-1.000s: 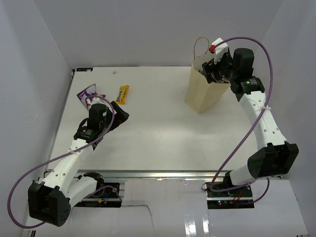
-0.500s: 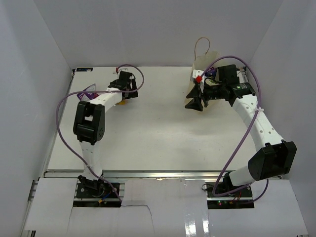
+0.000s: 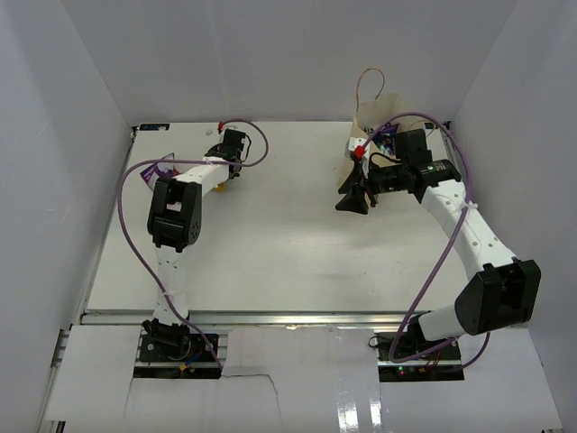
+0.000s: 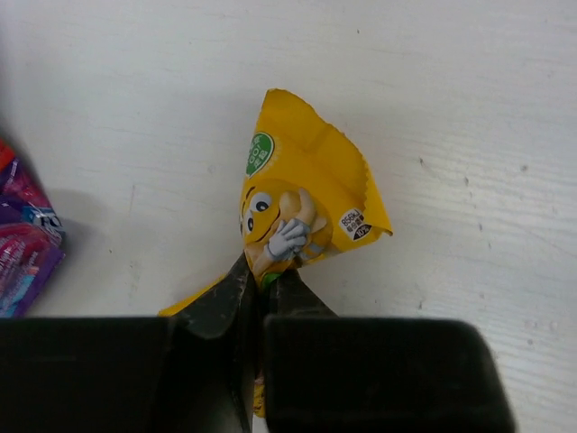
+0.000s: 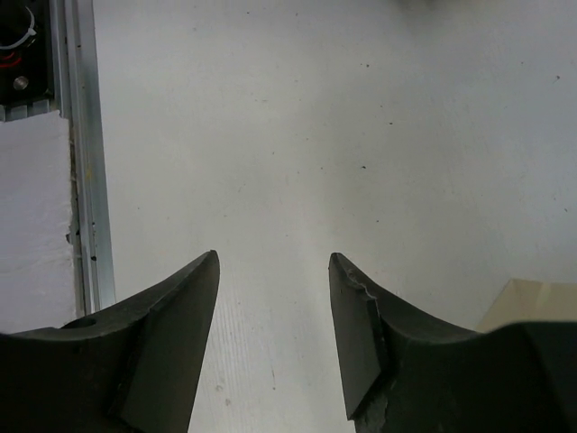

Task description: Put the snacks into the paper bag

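Note:
A yellow candy packet (image 4: pixel 306 203) lies on the white table at the far left, and my left gripper (image 4: pixel 261 275) is shut on its middle. In the top view that gripper (image 3: pixel 225 173) sits over the packet (image 3: pixel 219 188), which is mostly hidden. A purple pack (image 3: pixel 160 171) lies just left of it, and its edge (image 4: pixel 22 239) shows in the left wrist view. The tan paper bag (image 3: pixel 368 122) stands at the far right, partly behind my right arm. My right gripper (image 3: pixel 350 200) hangs open and empty in front of the bag; its fingers (image 5: pixel 273 262) are over bare table.
A corner of the paper bag (image 5: pixel 532 302) shows beside the right gripper's finger. The table's metal front rail (image 5: pixel 86 180) runs along the left of the right wrist view. White walls close in the table on three sides.
My left arm reached out to the far left and closed on the yellow packet. The right gripper came off the bag's top, dropped in front of it and narrowed somewhat.

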Controlling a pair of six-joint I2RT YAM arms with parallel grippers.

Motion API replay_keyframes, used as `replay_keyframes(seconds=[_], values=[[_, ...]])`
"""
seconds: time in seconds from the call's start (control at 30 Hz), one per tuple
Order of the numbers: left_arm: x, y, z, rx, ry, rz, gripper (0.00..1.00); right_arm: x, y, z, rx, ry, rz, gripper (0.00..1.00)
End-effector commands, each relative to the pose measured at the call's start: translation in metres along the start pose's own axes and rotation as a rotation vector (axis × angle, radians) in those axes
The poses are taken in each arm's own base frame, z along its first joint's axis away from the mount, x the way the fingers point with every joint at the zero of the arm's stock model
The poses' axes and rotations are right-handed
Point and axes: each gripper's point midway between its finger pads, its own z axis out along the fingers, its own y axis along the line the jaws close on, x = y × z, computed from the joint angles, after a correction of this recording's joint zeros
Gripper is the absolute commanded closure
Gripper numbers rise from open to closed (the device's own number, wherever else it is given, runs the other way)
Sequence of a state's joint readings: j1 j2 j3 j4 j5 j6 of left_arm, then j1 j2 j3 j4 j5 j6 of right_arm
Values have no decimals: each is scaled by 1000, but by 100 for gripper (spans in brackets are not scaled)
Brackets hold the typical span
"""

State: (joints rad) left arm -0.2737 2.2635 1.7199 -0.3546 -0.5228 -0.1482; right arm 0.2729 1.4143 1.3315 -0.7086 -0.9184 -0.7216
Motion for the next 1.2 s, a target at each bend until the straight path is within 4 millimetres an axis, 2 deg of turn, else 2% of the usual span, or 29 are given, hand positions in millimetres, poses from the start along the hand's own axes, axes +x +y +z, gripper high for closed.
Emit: replay_keyframes(seconds=[0.0,0.07,0.1,0.13,0.17,0.2,0.23,0.27,0.3,0.33,0.37,0.4,0.43,0.47,0.5,0.53,0.57,0.6,0.63,0.67,0.7,0.73,0.77,0.8,0.87,1.0,1.07,1.17], values=[[-12,-1,-35,109,-8,-62,91,-7,1,18,-17,-17,61,42],[-19,-22,-58,279,-9,-96,92,-3,-7,32,2,4,94,39],[-28,-25,-80,353,-32,-121,92,-6,-1,40,-22,3,101,38],[-29,-48,-103,539,-19,-143,92,-9,5,45,-68,-14,111,37],[-34,-60,-124,662,-34,-150,92,-13,9,50,-110,-21,113,36],[-45,-67,-152,787,-92,-180,90,-19,16,51,-154,-37,95,36],[-48,-79,-176,930,-115,-177,89,-29,26,51,-245,-97,10,36],[-58,-95,-216,1150,-168,-160,88,-40,34,44,-288,-116,-27,37],[-57,-98,-241,1258,-189,-164,87,-47,37,41,-305,-140,-91,37],[-61,-102,-263,1366,-178,-202,87,-54,34,37,-284,-153,-180,38],[-59,-104,-286,1478,-168,-188,87,-56,28,36,-249,-138,-191,40],[-70,-105,-302,1543,-226,-175,87,-66,13,36,-188,-146,-225,42],[-73,-107,-314,1604,-192,-212,87,-64,-5,36,-104,-110,-189,46],[-75,-108,-325,1660,-189,-204,87,-67,-10,36,-75,-107,-59,47],[-83,-110,-339,1712,-248,-185,87,-74,-22,31,-42,-134,-26,46],[-87,-113,-346,1748,-248,-182,87,-78,-27,31,-22,-151,35,45],[-89,-115,-354,1779,-228,-195,87,-83,-24,31,-26,-174,186,39],[-89,-120,-362,1811,-233,-175,87,-79,-19,34,-53,-185,222,32],[-93,-123,-364,1824,-231,-174,87,-92,-12,32,-81,-239,177,25],[-93,-125,-367,1836,-203,-191,88,-93,-10,33,-72,-254,182,9],[-95,-126,-371,1852,-209,-192,87,-94,-9,35,-58,-266,214,0],[-94,-127,-373,1864,-201,-198,87,-90,-16,37,8,-279,202,8],[-98,-125,-380,1887,-210,-212,87,-87,-23,39,56,-280,210,8],[-97,-125,-385,1905,-211,-211,87,-82,-37,40,137,-278,293,8],[-95,-123,-390,1929,-224,-211,86,-81,-45,41,178,-281,319,8],[-84,-122,-390,1946,-173,-221,85,-92,-40,41,122,-317,298,7],[-82,-119,-394,1964,-183,-226,85,-91,-37,45,87,-315,281,6],[-80,-116,-399,1989,-174,-264,84,-84,-44,54,81,-311,360,4]])
